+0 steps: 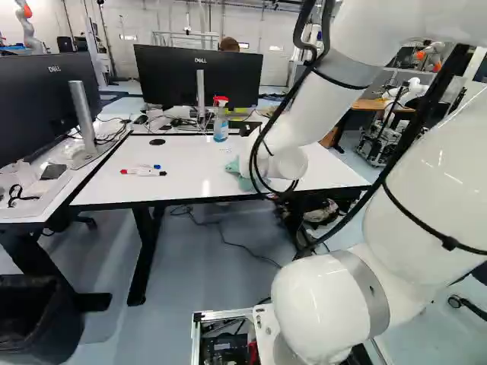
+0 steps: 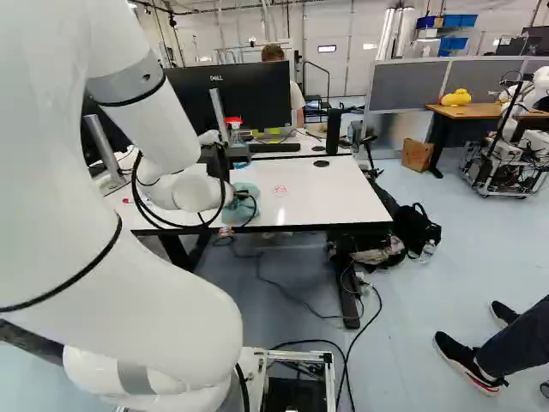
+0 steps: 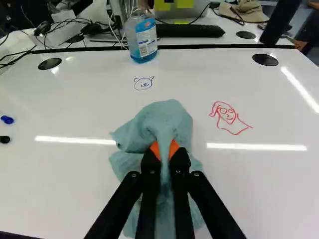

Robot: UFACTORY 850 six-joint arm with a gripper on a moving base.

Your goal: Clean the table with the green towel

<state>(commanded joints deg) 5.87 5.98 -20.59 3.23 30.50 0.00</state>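
Beside the arm in the right base view, my gripper (image 2: 242,196) is at the green towel (image 2: 248,210); the arm hides most of it in the left base view. The wrist view shows the gripper (image 3: 165,149) shut on a fold of the bunched towel (image 3: 167,117), orange pads pinching it from both sides. The towel's lower part spreads under the fingers on the white table (image 3: 65,174). Ahead of the towel is a small blue face drawing (image 3: 144,83). A red figure drawing (image 3: 230,118) lies ahead and to the gripper's right.
A spray bottle (image 1: 221,122) with blue liquid stands at the table's far edge, before a monitor (image 1: 175,72). Markers (image 1: 143,172) lie on the table's left part. A black bin (image 1: 38,319) stands at lower left. Someone's legs (image 2: 515,343) show at right; another robot (image 2: 523,112) stands beyond.
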